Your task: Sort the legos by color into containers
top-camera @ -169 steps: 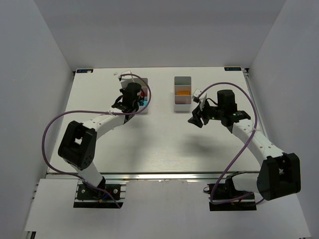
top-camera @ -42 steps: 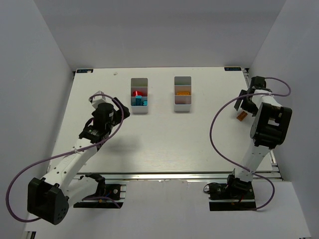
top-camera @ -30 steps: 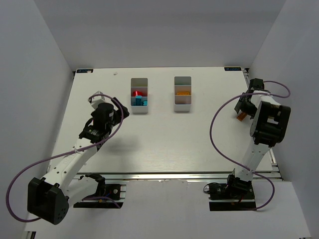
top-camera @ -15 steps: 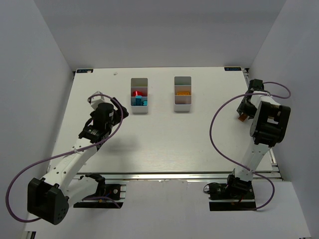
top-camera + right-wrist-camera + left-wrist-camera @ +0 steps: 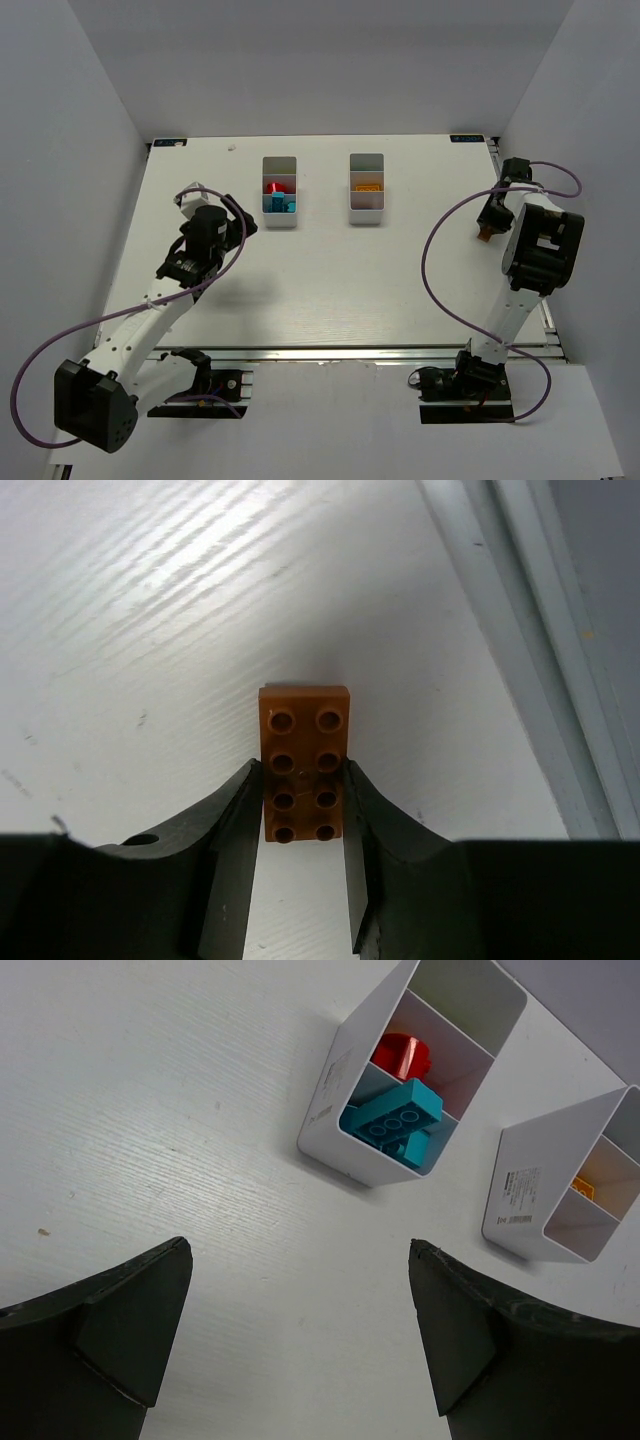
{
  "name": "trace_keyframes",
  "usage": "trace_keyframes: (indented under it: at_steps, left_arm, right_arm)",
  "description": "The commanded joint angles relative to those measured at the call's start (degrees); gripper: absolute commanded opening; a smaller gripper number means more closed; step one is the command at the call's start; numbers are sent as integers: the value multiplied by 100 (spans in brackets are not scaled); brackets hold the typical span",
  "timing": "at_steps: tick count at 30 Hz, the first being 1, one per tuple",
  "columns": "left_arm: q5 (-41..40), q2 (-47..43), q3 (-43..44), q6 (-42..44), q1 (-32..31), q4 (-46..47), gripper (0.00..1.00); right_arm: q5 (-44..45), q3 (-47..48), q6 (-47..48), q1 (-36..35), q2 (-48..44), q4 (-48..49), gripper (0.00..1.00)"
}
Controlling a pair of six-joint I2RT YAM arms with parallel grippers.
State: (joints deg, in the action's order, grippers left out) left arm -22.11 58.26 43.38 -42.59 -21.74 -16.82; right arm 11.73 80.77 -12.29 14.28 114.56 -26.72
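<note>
- The right gripper [image 5: 303, 815] is clenched on an orange brick [image 5: 304, 745], one finger pressed against each long side.
- That orange brick is held just above the white tabletop [image 5: 330, 280], studs up, close to the metal rail [image 5: 520, 630] along the tabletop's right edge.
- From the overhead view, the right gripper [image 5: 488, 222] sits at the far right, well apart from both bins.
- The left gripper [image 5: 300, 1340] is released, its fingers spread wide above bare tabletop, near the left bin [image 5: 335, 1110].
- The left bin holds a red brick [image 5: 400, 1055] in its middle compartment and blue bricks [image 5: 392, 1120] in the compartment nearest the arms.
- The right bin [image 5: 515, 1200] stands beside the left one, apart from it, with a second orange brick [image 5: 583, 1188] in its middle compartment.
</note>
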Motion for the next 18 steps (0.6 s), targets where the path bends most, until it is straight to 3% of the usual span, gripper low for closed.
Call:
trace_keyframes:
  at_steps: [1,3,5,7,15,18]
  left_arm:
    - [-101,-157,259,58,29,-50,98]
    - [-109,-183,259,58,29,-50,98]
    - [-109,-210,268,58,29,-67,98]
    - [-118,-253,259,49,29,-67,98]
    - [-215,-464,242,14,29,-190,98]
    - [-215,-500,242,-4,29,-181,98]
  right_arm:
    - [-687,114,253,31,-416,298,0]
    - [-1371,184,726,57,-479,440,0]
    - [-2942,429,1488,118,-479,152,0]
    - [-3683,483,1546,136,-461,62,0]
    - [-4178,351,2054,-48,-733,220,0]
    - [-4801,360,2458,-355,-1031,386,0]
